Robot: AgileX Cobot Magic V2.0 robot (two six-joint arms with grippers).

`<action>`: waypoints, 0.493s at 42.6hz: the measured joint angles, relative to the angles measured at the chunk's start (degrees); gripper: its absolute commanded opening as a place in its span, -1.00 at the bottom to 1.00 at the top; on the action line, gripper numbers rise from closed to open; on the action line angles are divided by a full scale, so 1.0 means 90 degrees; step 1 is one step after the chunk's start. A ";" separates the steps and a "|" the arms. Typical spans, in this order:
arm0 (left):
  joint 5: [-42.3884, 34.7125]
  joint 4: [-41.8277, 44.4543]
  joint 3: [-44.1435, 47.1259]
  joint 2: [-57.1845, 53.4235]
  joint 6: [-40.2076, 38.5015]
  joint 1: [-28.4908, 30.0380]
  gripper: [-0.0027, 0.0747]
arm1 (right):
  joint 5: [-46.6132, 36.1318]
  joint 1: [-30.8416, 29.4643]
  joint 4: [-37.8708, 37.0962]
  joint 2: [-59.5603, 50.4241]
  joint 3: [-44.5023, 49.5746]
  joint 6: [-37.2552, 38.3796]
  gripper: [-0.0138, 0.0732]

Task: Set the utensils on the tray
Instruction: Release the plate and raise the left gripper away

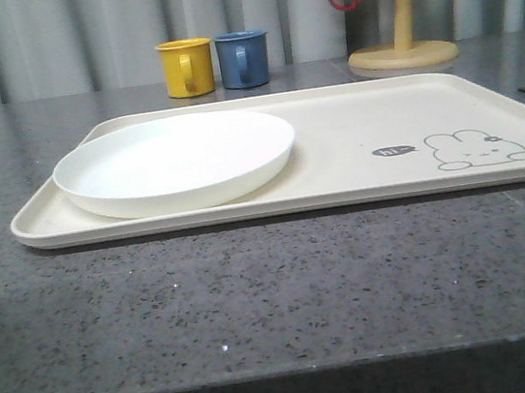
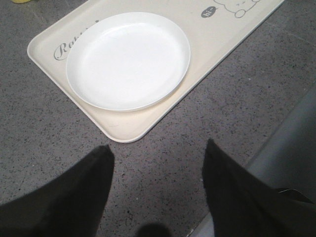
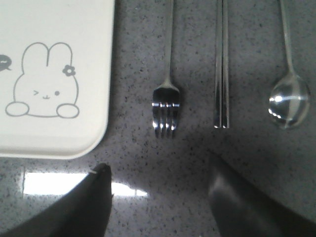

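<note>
Fork (image 3: 166, 106), chopsticks (image 3: 221, 74) and spoon (image 3: 289, 101) lie side by side on grey tabletop (image 1: 277, 302) just beside cream tray (image 1: 355, 159) holding white plate (image 1: 174, 160), right claw (image 3: 158, 173) partly open, empty, above fork; left claw (image 2: 158, 163) open, empty, near tray corner.
</note>
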 measured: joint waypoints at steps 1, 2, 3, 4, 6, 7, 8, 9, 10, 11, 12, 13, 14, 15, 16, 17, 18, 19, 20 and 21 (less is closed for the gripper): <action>0.0000 0.0000 0.0000 0.0000 0.0000 0.0000 0.10 | 0.0013 0.0000 0.0000 0.0105 -0.0098 0.0000 0.37; 0.0000 0.0000 0.0000 0.0000 0.0000 0.0000 0.10 | 0.0040 0.0000 0.0000 0.0306 -0.0195 0.0000 0.37; 0.0000 0.0000 0.0000 0.0000 0.0000 0.0000 0.10 | 0.0056 0.0000 0.0000 0.0456 -0.0293 0.0000 0.36; 0.0000 0.0000 0.0000 0.0000 0.0000 0.0000 0.10 | 0.0066 0.0000 0.0000 0.0606 -0.0422 0.0000 0.36; 0.0000 0.0000 0.0000 0.0000 0.0000 0.0000 0.10 | 0.0104 0.0000 0.0000 0.0943 -0.0613 -0.0015 0.36; 0.0000 0.0000 0.0000 0.0000 0.0000 0.0000 0.10 | 0.0133 0.0000 0.0000 0.1085 -0.0738 -0.0015 0.36; 0.0000 0.0000 0.0000 0.0000 0.0000 0.0000 0.10 | 0.0144 0.0000 0.0000 0.1270 -0.0831 -0.0015 0.36; 0.0000 0.0000 0.0000 0.0000 0.0000 0.0000 0.10 | 0.0184 0.0000 -0.0015 0.1407 -0.0925 -0.0015 0.36; 0.0000 0.0000 0.0000 0.0000 0.0000 0.0000 0.10 | 0.0222 0.0000 -0.0028 0.1541 -0.1052 -0.0015 0.36; 0.0000 0.0000 0.0000 0.0000 0.0000 0.0000 0.10 | 0.0253 0.0000 -0.0046 0.1718 -0.1145 -0.0015 0.36; 0.0000 0.0000 0.0000 0.0000 0.0000 0.0000 0.10 | 0.0288 0.0000 -0.0072 0.1849 -0.1234 -0.0015 0.36; 0.0000 0.0000 0.0000 0.0000 0.0000 0.0000 0.10 | 0.0336 0.0000 -0.0088 0.1977 -0.1350 -0.0015 0.36; 0.0000 0.0000 0.0000 0.0000 0.0000 0.0000 0.10 | 0.0370 0.0000 -0.0101 0.2139 -0.1435 -0.0015 0.36; 0.0000 0.0000 0.0000 0.0000 0.0000 0.0000 0.10 | 0.0407 0.0000 -0.0116 0.2260 -0.1518 -0.0015 0.36; 0.0000 0.0000 0.0000 0.0000 0.0000 0.0000 0.10 | 0.0461 0.0000 -0.0156 0.2377 -0.1628 -0.0015 0.36; 0.0000 0.0000 0.0000 0.0000 0.0000 0.0000 0.10 | 0.0502 0.0000 -0.0156 0.2489 -0.1680 -0.0015 0.36; 0.0000 0.0000 0.0000 0.0000 0.0000 0.0000 0.10 | 0.0537 0.0000 -0.0156 0.2635 -0.1782 -0.0015 0.36; 0.0000 0.0000 0.0000 0.0000 0.0000 0.0000 0.10 | 0.0557 0.0000 -0.0156 0.2740 -0.1853 -0.0015 0.36; 0.0000 0.0000 0.0000 0.0000 0.0000 0.0000 0.10 | 0.0585 0.0000 -0.0156 0.2841 -0.1920 -0.0015 0.36; 0.0000 0.0000 0.0000 0.0000 0.0000 0.0000 0.10 | 0.0621 0.0000 -0.0156 0.2971 -0.2007 -0.0015 0.36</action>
